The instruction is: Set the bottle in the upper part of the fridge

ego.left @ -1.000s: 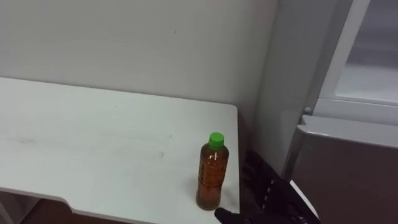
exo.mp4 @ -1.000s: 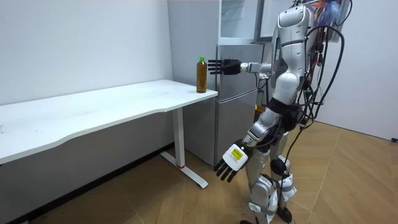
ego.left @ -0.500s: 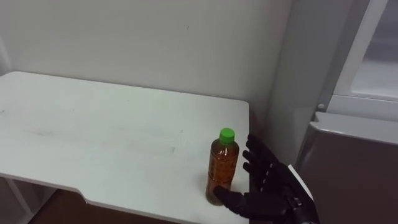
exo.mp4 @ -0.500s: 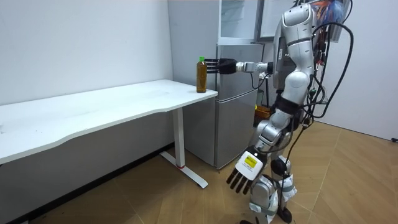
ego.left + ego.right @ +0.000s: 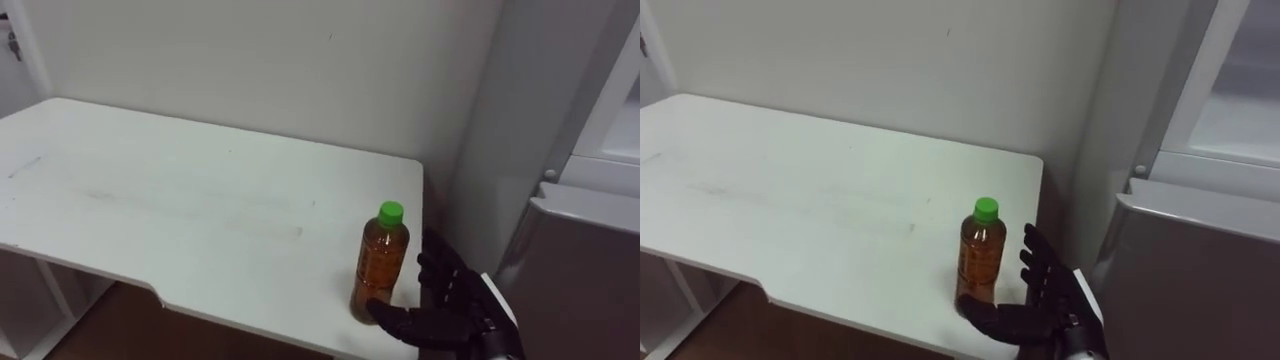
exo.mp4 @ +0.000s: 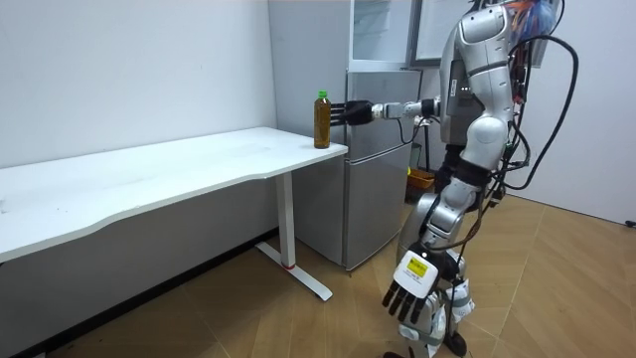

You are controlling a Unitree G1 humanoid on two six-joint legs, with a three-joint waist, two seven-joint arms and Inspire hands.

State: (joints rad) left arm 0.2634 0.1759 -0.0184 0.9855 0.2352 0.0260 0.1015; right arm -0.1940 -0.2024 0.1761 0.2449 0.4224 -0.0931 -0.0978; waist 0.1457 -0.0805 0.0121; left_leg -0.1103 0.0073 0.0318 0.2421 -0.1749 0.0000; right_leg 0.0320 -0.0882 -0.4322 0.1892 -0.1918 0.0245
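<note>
The right hand [image 5: 452, 316], fingers spread open, stood beside the green-capped bottle [image 5: 380, 265] (it should close round mid-body, keeping it upright).

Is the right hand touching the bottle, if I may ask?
Cannot tell: in the left eye view the right hand overlaps the bottle at its base, contact unclear.

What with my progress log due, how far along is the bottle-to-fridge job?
Done: the robot stands by the fridge, whose upper compartment looks open. In hand: the right hand is open beside the bottle, thumb at its base, not closed on it. The left hand hangs open by the legs. Left: grasping the bottle, lifting it off the table and setting it inside.
</note>
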